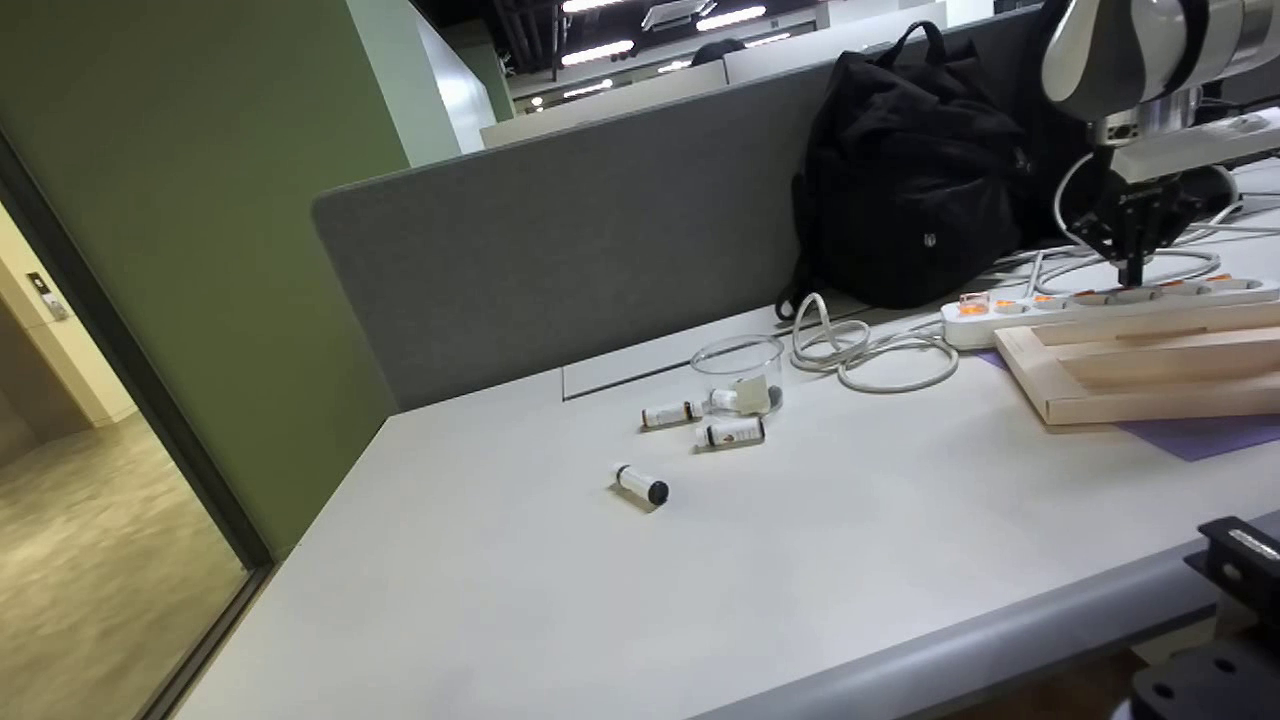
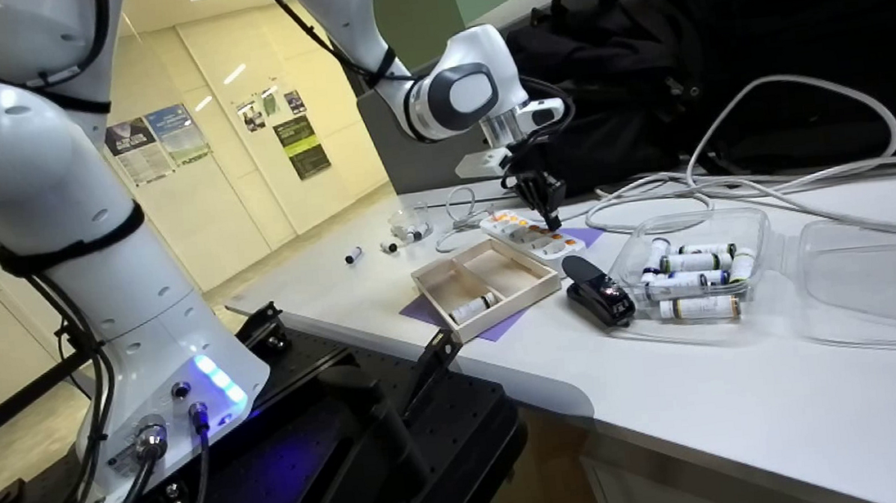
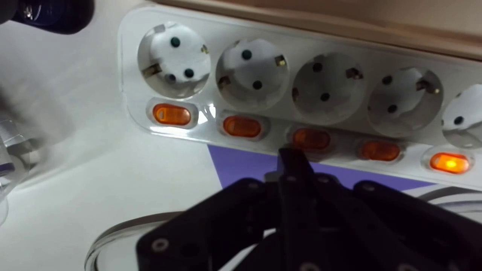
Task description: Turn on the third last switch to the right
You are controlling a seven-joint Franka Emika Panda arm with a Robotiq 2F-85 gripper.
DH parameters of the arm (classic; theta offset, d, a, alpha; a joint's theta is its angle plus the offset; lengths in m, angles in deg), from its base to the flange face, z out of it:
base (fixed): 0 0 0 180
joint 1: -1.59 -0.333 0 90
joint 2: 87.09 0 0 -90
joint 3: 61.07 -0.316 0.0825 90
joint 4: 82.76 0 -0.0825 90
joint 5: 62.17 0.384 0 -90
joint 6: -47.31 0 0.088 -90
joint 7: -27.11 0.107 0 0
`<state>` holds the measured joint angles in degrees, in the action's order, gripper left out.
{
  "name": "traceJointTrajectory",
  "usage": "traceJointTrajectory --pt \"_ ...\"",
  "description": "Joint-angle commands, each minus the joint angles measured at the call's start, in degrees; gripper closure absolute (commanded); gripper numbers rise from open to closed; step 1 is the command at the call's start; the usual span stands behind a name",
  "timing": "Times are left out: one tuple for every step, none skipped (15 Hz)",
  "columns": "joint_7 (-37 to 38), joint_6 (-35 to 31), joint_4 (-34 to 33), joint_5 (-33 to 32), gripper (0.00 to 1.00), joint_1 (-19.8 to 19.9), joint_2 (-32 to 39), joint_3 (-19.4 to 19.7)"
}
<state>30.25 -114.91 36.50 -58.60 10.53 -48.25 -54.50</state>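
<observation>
A white power strip [image 1: 970, 332] lies on the table beside a wooden tray; it also shows in an exterior view [image 2: 533, 237] and in the wrist view [image 3: 276, 117]. In the wrist view each socket in sight has an orange switch below it. The third switch from the strip's left end [image 3: 311, 138] is unlit, as are the first two and the fourth switch [image 3: 380, 150]. The fifth switch [image 3: 450, 163] glows. My gripper [image 3: 293, 153] is shut and empty, pointing down with its tips at the third switch's lower left edge. I cannot tell whether they touch it.
The wooden tray [image 2: 434, 277] stands close along the strip on a purple sheet [image 1: 1200, 437]. A black stapler-like object [image 2: 598, 293] and a clear box of vials [image 2: 758, 226] stand near the strip's end. Cables [image 1: 890, 345] and a black backpack [image 1: 910, 180] lie behind.
</observation>
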Motion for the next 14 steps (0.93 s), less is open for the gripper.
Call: traceJointTrajectory --pt "0.5 1.1 1.1 0.0 1.0 -0.5 -2.1 0.7" --pt "0.7 0.8 1.5 -0.3 1.0 -0.8 -2.4 1.1" --pt "0.9 0.9 1.8 -0.5 1.0 -1.0 -2.6 1.5" --pt "1.1 0.9 1.9 -0.8 1.0 -1.4 -2.7 2.0" --pt "1.1 1.0 2.1 -1.0 1.0 -1.7 -2.8 2.4" --pt "1.1 1.2 2.3 -1.2 1.0 -1.9 -2.9 2.6" --pt "1.3 1.1 2.6 -1.3 1.0 -2.3 -3.0 3.0" --pt "1.3 1.0 2.8 -1.4 1.0 -2.6 -3.1 3.3" --pt "1.2 1.0 3.1 -1.5 1.0 -2.9 -3.2 3.4" --pt "1.1 0.9 3.3 -1.4 1.0 -3.0 -3.4 3.3" --pt "0.8 0.5 3.8 -1.3 1.0 -2.9 -3.7 3.1" --pt "0.8 0.5 4.1 -1.2 1.0 -3.0 -3.9 3.0" --pt "0.7 0.4 4.3 -1.2 1.0 -3.1 -4.2 2.9" --pt "0.6 0.4 4.6 -1.1 1.0 -3.1 -4.4 2.8"
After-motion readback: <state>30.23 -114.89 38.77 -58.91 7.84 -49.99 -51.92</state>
